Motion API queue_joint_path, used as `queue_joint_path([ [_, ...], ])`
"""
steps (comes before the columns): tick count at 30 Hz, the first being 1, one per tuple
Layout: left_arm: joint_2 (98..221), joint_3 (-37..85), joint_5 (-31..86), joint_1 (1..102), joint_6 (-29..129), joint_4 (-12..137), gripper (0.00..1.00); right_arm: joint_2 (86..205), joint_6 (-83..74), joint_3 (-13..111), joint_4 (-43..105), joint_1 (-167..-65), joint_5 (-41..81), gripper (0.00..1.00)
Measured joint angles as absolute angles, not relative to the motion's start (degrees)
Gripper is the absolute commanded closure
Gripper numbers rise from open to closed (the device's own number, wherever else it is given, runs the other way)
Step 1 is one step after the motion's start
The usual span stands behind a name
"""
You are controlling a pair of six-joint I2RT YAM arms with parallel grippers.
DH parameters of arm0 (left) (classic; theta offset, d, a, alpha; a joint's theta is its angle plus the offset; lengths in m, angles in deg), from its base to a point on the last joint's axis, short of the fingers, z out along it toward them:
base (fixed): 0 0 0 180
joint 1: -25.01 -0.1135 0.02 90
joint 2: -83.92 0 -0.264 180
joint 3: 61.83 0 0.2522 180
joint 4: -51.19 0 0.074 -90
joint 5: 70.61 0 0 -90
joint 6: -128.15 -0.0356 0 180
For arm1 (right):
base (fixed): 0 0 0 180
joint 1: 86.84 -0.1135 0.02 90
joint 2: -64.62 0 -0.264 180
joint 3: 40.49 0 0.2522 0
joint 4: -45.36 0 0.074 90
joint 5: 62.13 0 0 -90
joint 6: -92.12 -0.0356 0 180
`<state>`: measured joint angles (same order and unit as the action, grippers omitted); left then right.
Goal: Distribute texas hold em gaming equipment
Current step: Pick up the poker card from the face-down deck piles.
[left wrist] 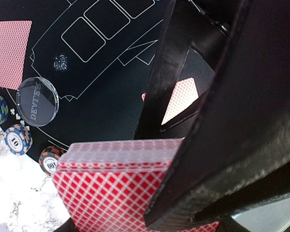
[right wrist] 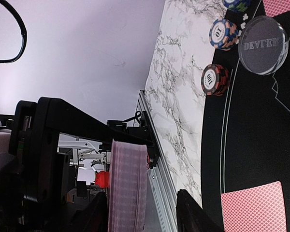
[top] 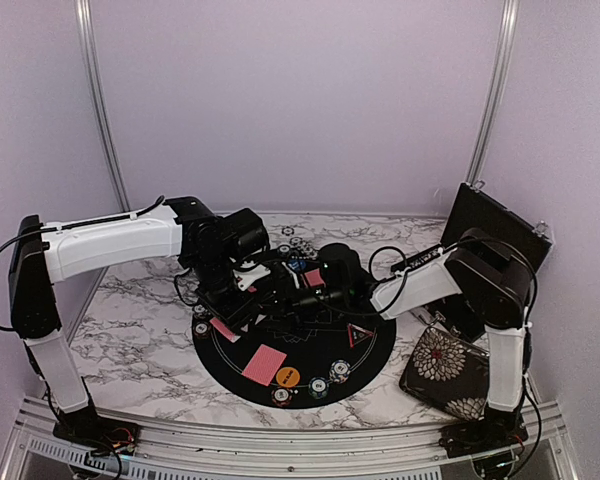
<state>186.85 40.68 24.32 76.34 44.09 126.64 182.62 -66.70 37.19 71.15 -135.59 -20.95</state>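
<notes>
Left jaws half-open on deck (left wrist: 108,195)

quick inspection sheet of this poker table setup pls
surface: marble table under a round black mat
job's things: cards lying backs up on the mat; deck held in the air; chip stacks at the mat's edge; orange disc; dealer button; triangle
clutter: floral pouch and black case on the right
grippers: left gripper holds the deck; right gripper open, fingers either side of the deck
cables: black cable along the left arm
surroundings: plain lilac walls, metal rails
</notes>
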Motion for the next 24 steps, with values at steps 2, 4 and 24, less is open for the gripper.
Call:
queue_joint_path([
  [2,186.9,40.7,24.3,76.3,44.1,126.6,0.56,182.4,-66.6,37.1,70.9,-135.4,-20.9,0.54],
  [4,186.9,40.7,24.3,76.3,44.1,126.6,0.56,182.1,-66.5,37.0,70.7,-135.3,-20.7,0.55],
  [24,186.9,40.7,24.4,76.3,44.1,126.7,0.56,179.9,-66.2,34.9,70.0,-134.4,-19.5,0.54],
])
